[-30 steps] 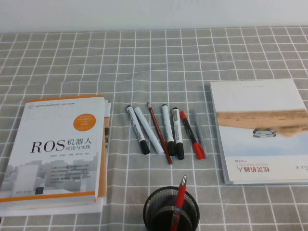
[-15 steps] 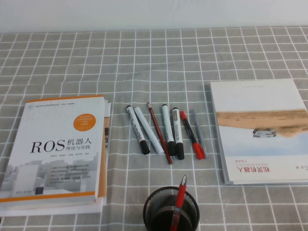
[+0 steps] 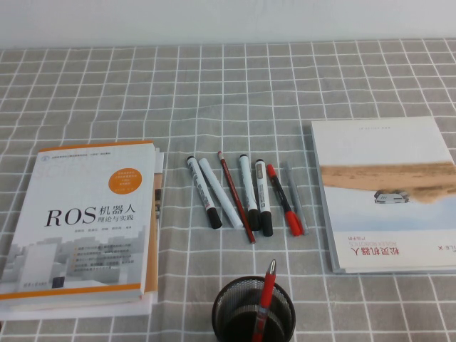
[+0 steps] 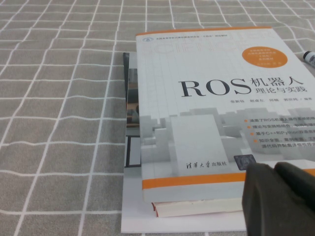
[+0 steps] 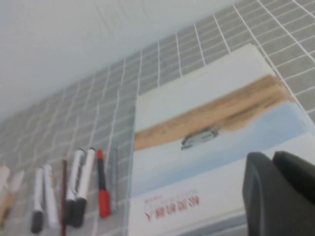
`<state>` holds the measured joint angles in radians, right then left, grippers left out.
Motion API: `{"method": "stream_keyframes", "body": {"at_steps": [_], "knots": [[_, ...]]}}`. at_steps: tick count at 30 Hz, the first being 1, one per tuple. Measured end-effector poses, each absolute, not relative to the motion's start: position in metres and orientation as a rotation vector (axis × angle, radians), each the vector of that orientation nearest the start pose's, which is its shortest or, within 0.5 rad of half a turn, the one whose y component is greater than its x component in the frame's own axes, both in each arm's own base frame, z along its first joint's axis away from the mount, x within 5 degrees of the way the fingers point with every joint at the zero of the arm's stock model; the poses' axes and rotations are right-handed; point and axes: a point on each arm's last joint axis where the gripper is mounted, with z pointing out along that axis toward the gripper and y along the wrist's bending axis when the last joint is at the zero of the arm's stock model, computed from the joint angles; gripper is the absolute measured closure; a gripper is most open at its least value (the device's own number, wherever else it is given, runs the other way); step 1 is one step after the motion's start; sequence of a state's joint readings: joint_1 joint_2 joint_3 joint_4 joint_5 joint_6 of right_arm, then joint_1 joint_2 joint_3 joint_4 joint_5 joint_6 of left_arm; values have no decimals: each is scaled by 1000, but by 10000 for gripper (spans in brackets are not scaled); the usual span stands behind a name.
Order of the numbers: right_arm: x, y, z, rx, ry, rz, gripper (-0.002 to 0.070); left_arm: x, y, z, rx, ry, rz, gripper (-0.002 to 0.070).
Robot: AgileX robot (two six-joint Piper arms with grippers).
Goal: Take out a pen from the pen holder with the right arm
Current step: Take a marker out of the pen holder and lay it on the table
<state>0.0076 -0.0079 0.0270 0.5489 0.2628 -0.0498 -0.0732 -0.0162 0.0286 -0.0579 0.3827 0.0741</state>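
A black mesh pen holder stands at the table's near edge, in the middle. One red pen stands in it, leaning slightly, its tip above the rim. Neither arm shows in the high view. My right gripper is shut and empty, hovering over the near corner of the pale book on the right. The holder does not appear in the right wrist view. Over the near corner of the ROS book on the left sits my left gripper, shut with nothing in it.
A row of markers, a pencil and pens lies between the two books, beyond the holder; they also show in the right wrist view as the same row of pens. The ROS book lies left, the pale book right. A checked cloth covers the table.
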Motion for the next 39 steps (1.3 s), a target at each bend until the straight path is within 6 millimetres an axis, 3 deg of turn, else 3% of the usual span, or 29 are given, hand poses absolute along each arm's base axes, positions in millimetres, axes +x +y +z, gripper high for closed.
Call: {"method": "stream_keyframes", "body": {"at_steps": [6, 14, 19, 28, 39], "knots": [[56, 13, 192, 493, 1610, 674, 689, 52, -6, 170, 103, 1876, -57, 678], [56, 14, 193, 540, 1589, 731, 689, 52, -6, 170, 103, 1876, -57, 678], [54, 20, 191, 504, 1663, 771, 688, 52, -6, 170, 103, 1876, -57, 678], [60, 32, 220, 367, 1892, 784, 689, 52, -6, 170, 103, 1876, -57, 678], [89, 38, 241, 227, 2143, 724, 689, 52, -6, 170, 103, 1876, -57, 678]]}}
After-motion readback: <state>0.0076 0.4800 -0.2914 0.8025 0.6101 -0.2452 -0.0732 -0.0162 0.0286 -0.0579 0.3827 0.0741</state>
